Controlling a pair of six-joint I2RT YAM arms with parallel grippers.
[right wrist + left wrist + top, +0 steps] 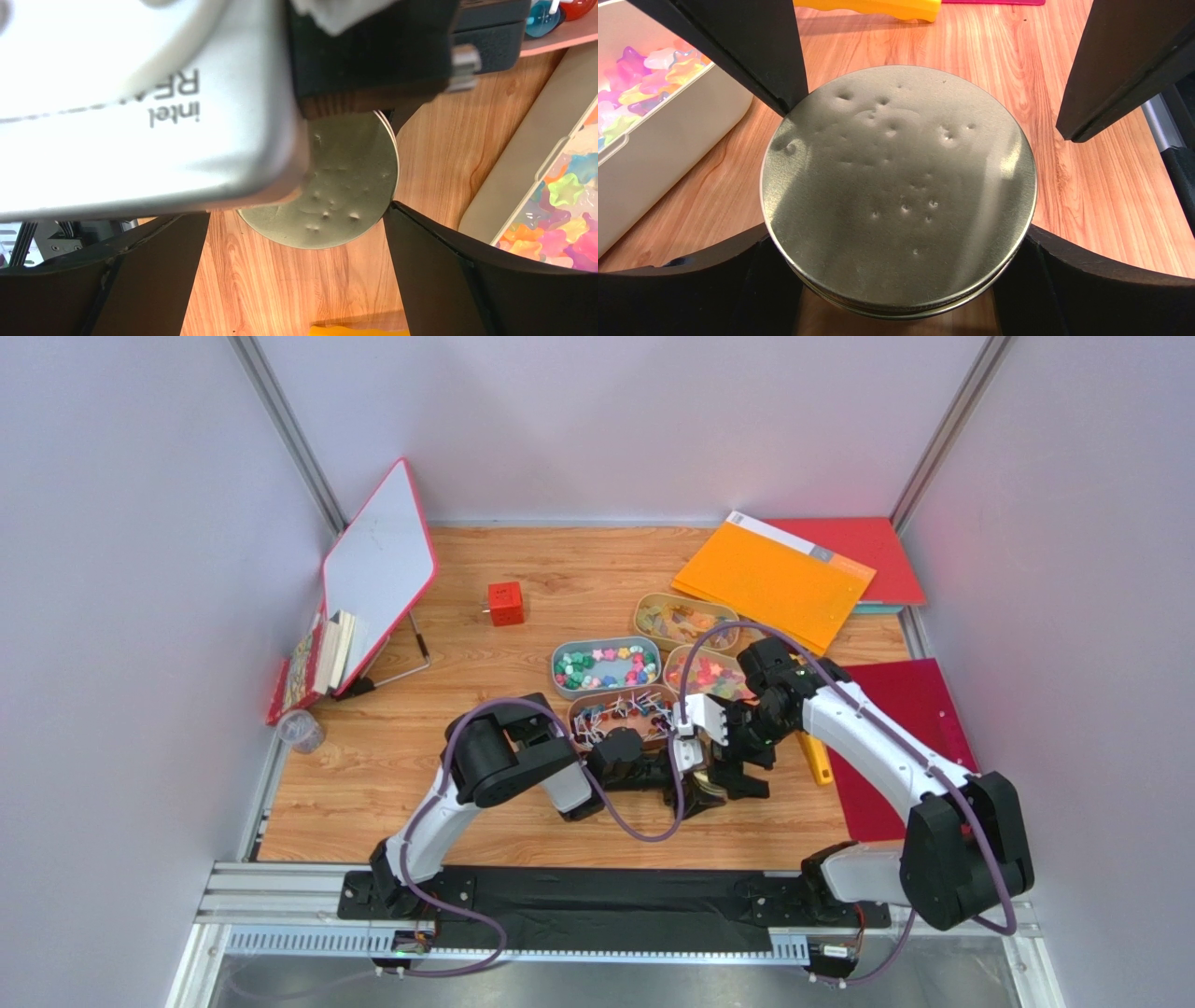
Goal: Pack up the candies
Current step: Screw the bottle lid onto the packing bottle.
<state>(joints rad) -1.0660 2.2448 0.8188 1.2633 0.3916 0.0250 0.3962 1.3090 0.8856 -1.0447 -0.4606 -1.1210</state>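
The candies lie in several oval trays at mid-table: pink, green and blue bits (pixel 605 668), lollipops with white sticks and gummies (pixel 701 672). Some candies (pixel 640 77) show in a white tray at the left wrist view's edge, and others (pixel 561 217) at the right wrist view's edge. My left gripper (pixel 697 787) (pixel 898 238) is shut on a round gold lid (pixel 899 182), whose rim touches both fingers just above the wood. My right gripper (pixel 739 756) (pixel 298 217) hovers open over that lid (pixel 344 189), its fingers (pixel 752 49) straddling it without touching.
A red cube (pixel 505 602) stands left of the trays. A tilted whiteboard (pixel 376 574) and a clear jar (pixel 298 731) are at the left. Orange (pixel 772 581) and red (pixel 870 553) folders lie back right, a red mat (pixel 912 742) right, a yellow tool (pixel 815 760) beside it.
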